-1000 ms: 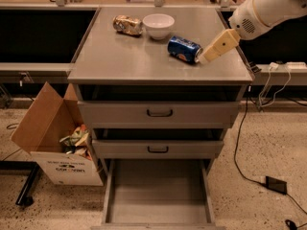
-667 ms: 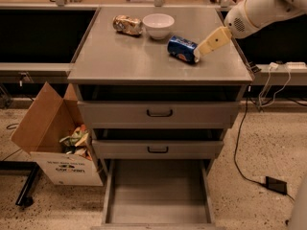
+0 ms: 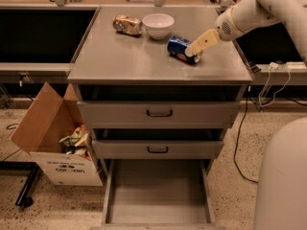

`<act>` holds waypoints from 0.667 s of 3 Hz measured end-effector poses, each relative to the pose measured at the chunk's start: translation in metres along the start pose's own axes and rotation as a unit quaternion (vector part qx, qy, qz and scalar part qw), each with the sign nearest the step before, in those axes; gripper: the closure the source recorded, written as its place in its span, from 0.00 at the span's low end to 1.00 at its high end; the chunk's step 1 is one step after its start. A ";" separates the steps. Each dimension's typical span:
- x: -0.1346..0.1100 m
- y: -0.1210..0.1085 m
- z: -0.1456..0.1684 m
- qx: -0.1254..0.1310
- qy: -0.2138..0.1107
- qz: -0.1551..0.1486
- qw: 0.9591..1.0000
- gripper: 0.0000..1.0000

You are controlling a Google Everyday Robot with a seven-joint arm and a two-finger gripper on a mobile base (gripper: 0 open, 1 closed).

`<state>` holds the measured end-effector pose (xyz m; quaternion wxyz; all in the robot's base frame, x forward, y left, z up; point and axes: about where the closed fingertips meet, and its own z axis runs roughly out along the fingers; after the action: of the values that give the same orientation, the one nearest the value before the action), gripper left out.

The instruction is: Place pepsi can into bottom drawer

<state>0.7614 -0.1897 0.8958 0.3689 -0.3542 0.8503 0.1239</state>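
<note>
Your gripper [image 3: 198, 46] is at the right end of the can [image 3: 178, 47]. The can lies on its side on the cabinet top [image 3: 124, 59], right of centre, near the bowl [image 3: 158, 25]. You cannot tell whether the jaws are spread around the can or pinching it. The bottom drawer [image 3: 158, 190] stands pulled out at floor level, well below the can, with nothing on its grey floor. The drawer looks ready and the reach to the can is still under way. Left for you, by this view: the rest of the reach, a sure grasp, the lift, the carry down, and the release inside the bottom drawer.
</note>
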 end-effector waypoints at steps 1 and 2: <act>-0.003 0.000 0.016 -0.009 0.005 -0.002 1.000 0.00; 0.000 0.001 0.034 -0.022 0.016 -0.007 1.000 0.00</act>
<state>0.7791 -0.1732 0.8723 0.3482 -0.3702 0.8507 0.1342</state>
